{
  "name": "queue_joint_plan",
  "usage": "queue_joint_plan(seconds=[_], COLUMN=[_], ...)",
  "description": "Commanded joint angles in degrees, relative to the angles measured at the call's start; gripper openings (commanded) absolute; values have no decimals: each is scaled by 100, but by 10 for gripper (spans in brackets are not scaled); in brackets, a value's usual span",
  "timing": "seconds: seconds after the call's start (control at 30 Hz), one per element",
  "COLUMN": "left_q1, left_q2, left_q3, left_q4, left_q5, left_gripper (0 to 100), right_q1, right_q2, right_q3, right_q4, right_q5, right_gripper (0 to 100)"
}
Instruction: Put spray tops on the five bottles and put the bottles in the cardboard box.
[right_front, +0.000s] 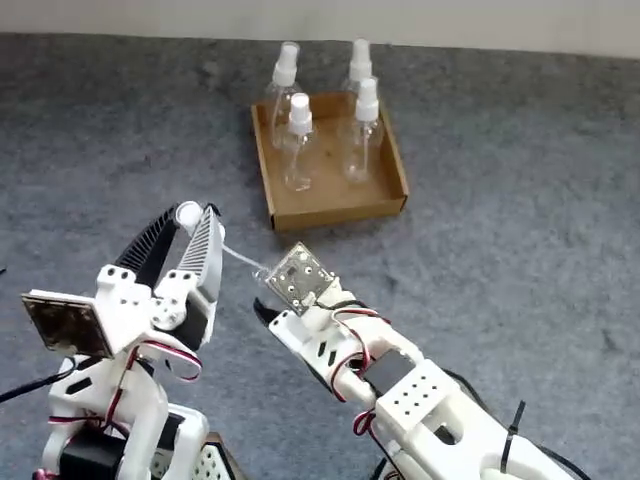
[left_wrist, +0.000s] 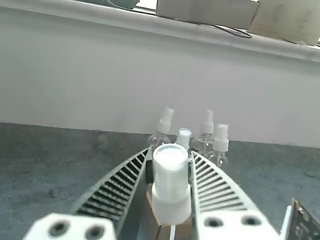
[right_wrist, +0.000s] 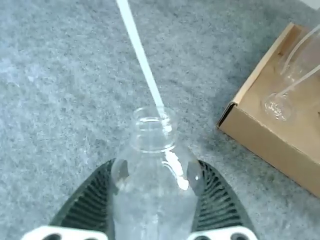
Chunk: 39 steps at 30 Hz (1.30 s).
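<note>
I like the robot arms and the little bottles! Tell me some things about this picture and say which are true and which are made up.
1. The left gripper holds a white spray top. True.
2. The bottle in the right gripper has its top on. False: its neck is open.
3. Four bottles at the cardboard box wear spray tops. True.
4. The cardboard box is upside down. False: it sits open side up, with bottles standing in it.

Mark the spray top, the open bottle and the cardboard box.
spray top (left_wrist: 171, 185), left wrist view, white cap body.
open bottle (right_wrist: 152, 137), right wrist view, clear neck.
cardboard box (right_front: 340, 211), high view, near wall.
</note>
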<state>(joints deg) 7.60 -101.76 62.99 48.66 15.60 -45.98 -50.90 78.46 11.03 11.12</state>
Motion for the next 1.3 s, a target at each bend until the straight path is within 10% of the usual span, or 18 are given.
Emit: queue_joint_plan(seconds=[0.0,0.63,1.27], left_q1=[418,409,-356], left_q2=[-31,-57,-66], left_q3=[40,312,-277], left_q4=[-18,-44,-9], left_q5=[79,62,-176], left_gripper=[4,4,4], right_q1=[-48,-57,514], right_q2=[-224,-2809,743], right_q3=[-84,215,40], right_q4=[-136,778,-769], right_q5=[-44,-53,-18], right_gripper=[4,4,4])
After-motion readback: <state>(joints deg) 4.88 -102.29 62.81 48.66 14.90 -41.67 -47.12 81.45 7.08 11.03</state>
